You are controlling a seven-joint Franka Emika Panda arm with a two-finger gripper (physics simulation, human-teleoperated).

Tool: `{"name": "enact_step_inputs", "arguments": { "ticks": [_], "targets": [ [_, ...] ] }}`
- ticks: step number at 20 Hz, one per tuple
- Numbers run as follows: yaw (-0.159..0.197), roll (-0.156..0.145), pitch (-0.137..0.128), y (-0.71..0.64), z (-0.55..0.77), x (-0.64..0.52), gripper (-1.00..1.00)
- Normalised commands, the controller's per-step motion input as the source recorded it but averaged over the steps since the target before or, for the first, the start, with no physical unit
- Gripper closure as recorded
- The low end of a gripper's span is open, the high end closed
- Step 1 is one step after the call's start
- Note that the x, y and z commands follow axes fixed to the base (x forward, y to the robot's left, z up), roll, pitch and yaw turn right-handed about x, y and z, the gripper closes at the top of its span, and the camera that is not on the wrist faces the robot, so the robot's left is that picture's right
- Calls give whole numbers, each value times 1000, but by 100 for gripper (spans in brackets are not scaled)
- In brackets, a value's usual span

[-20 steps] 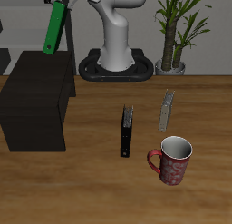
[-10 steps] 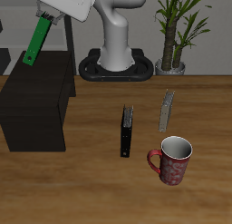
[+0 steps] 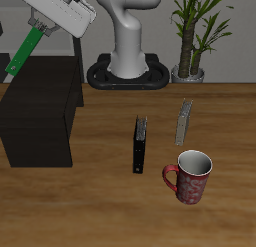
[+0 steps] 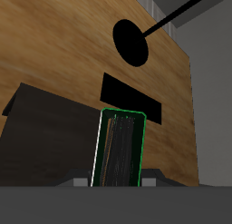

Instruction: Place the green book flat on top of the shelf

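The green book (image 3: pixel 24 51) hangs tilted from my gripper (image 3: pixel 40 27), above the far end of the black shelf (image 3: pixel 40 116). The gripper is shut on the book's upper end. In the wrist view the green book (image 4: pixel 120 148) shows edge-on with its green rim, and the shelf's flat top (image 4: pixel 45 137) lies below it. The book is in the air and does not touch the shelf.
A black book (image 3: pixel 140 143) and a grey book (image 3: pixel 184 121) stand on the wooden table (image 3: pixel 100 201). A red patterned mug (image 3: pixel 190 177) stands nearer the front edge. The robot base (image 3: pixel 128 66) and a potted plant (image 3: pixel 192 36) stand at the back.
My gripper has carried the green book sideways over the shelf and tilted it further from upright. Nothing else has moved.
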Motion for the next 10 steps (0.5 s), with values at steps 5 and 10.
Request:
{"name": "enact_step_inputs", "arguments": {
  "ticks": [5,10],
  "targets": [
    [4,-54,36,-75,-314,178,100],
    [37,-25,88,-46,-461,214,100]
  ]
}}
